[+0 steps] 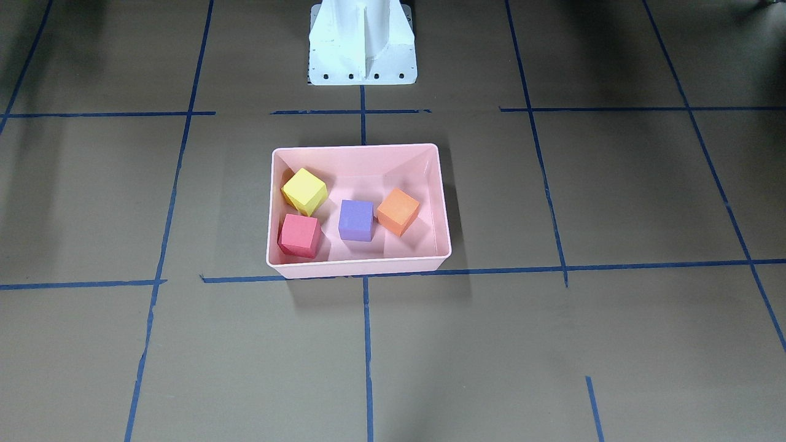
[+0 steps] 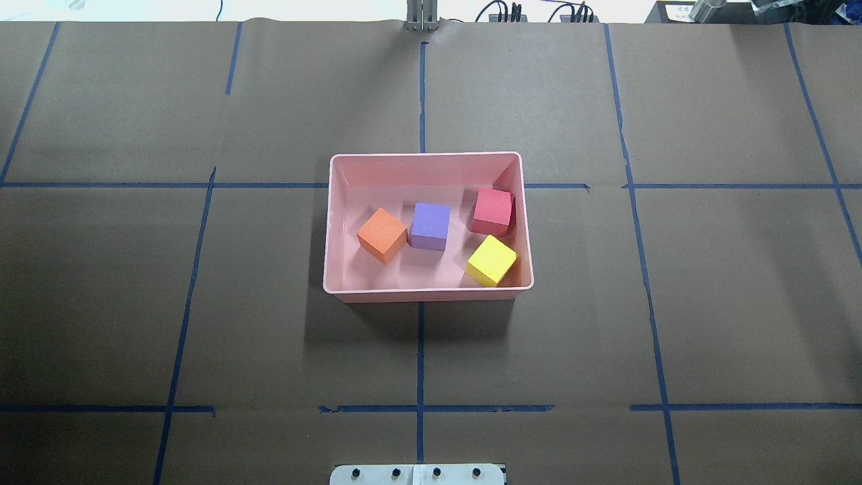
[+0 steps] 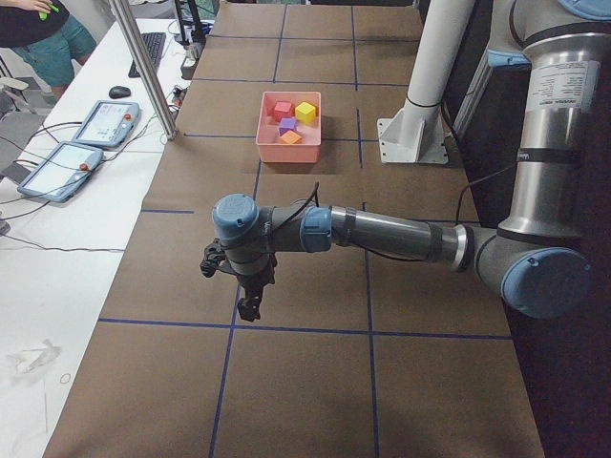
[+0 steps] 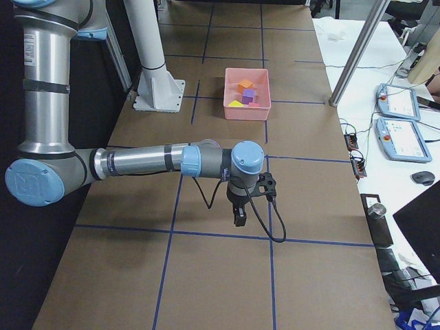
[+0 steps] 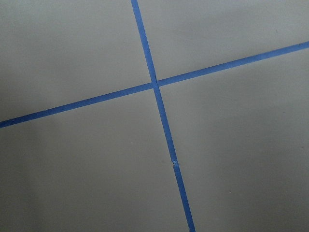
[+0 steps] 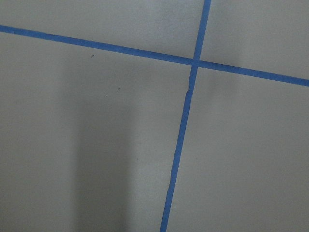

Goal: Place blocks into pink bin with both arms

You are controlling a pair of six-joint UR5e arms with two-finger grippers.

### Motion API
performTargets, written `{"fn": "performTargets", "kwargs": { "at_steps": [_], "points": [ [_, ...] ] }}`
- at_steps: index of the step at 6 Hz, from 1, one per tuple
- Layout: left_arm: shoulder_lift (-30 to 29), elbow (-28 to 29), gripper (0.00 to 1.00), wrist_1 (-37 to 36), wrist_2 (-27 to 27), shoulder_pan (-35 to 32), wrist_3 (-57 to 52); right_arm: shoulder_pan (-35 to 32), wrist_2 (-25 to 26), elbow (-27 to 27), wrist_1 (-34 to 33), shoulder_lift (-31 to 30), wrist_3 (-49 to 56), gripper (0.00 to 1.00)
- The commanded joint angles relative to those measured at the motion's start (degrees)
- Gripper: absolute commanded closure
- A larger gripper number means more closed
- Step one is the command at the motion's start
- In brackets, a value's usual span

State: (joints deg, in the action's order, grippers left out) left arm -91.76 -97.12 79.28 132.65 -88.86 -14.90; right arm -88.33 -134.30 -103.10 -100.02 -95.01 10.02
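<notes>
You've got all four blocks inside the bin (image 2: pixel 427 156), so by my read the task is done, nothing left to pick.

Layout in the overhead view:
- The red block (image 2: pixel 492 211) sits in the far right corner, close to the right wall.
- The yellow block (image 2: pixel 491 260) is just beside it on the near side, turned askew. I can't tell if the two touch.
- The purple block (image 2: pixel 430 226) is mid-floor and roughly square to the walls.
- The orange block (image 2: pixel 382 234) is just left of purple, also askew (likely dropped, not set down).
- None of them rides on the rim or on another block.

The bin stands centred in front of the pedestal (image 1: pixel 362 43), within reach of both arms, which fits a two-arm job.

Neither arm shows in the overhead or front views.
- The left arm (image 3: pixel 382 229) stretches high over the table (image 2: pixel 202 303), well apart from the bin, with the left gripper (image 3: pixel 250 305) pointing down near a tape crossing (image 5: pixel 154 84).
- The right arm (image 4: pixel 137 160) mirrors it at the other end, right gripper (image 4: pixel 238 218) also pointing down.
- I'd guess they're parked out there to keep the bin area unobstructed.

Gripper state: I can't tell for either one, open or closed. They show only in the side views, and the wrist cams show just paper and tape, no fingers. Nothing visibly hangs from either gripper.
</notes>
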Motion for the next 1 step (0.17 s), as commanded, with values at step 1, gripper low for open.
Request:
{"fn": "performTargets", "kwargs": {
  "at_steps": [1],
  "points": [
    [0.0, 0.0, 0.0, 0.0, 0.1, 0.0, 0.0, 0.0, 0.0, 0.0, 0.0, 0.0, 0.0, 0.0]
  ]
}}
